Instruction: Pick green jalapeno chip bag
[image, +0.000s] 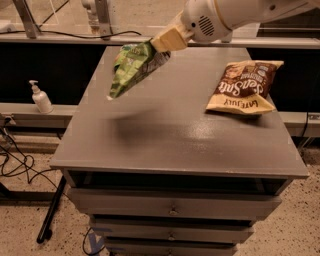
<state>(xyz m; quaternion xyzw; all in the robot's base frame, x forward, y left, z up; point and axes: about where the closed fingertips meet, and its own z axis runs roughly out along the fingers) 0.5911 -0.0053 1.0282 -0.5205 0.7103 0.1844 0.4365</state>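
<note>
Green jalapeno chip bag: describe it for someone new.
Above the back edge of the grey cabinet, the gripper is shut on one end of the green jalapeno chip bag. It hangs tilted in the air; the brown chip bag lies flat at the picture's right.

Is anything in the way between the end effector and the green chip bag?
Nothing visible. The end effector grips the green bag by its upper end, and the bag hangs above the cabinet top. The brown bag lies apart on that top.
</note>
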